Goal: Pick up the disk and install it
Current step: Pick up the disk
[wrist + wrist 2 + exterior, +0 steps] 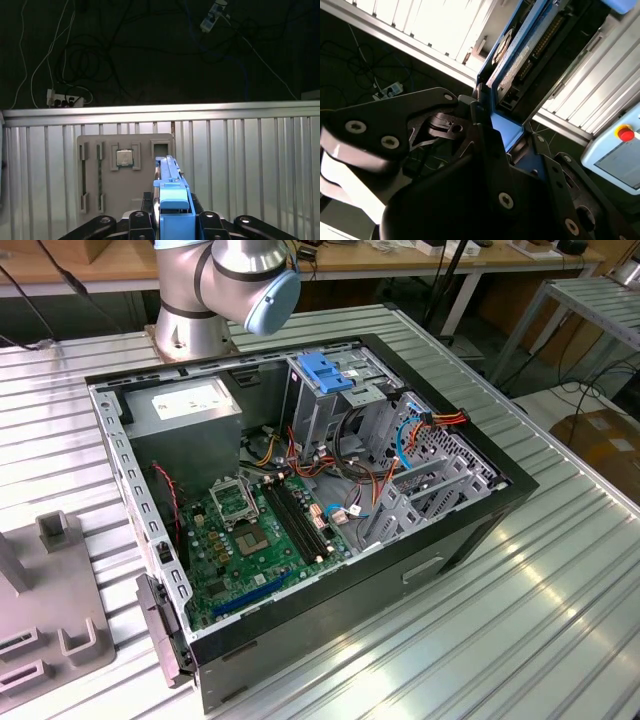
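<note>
Disk [169, 172]: clamped edge-on by its blue rails in the closed tool [506, 131], above the grey holder [125, 150] on the worktop [250, 165]. Pick-up: judged done. Installation: outstanding; disk not yet in the open computer case [400, 570].

Bright light in the exterior view — glare streaks the metal table [560, 570]; in the second wrist view the gripper [495, 125] sits in shadow, the disk [520, 55] glinting.
</note>
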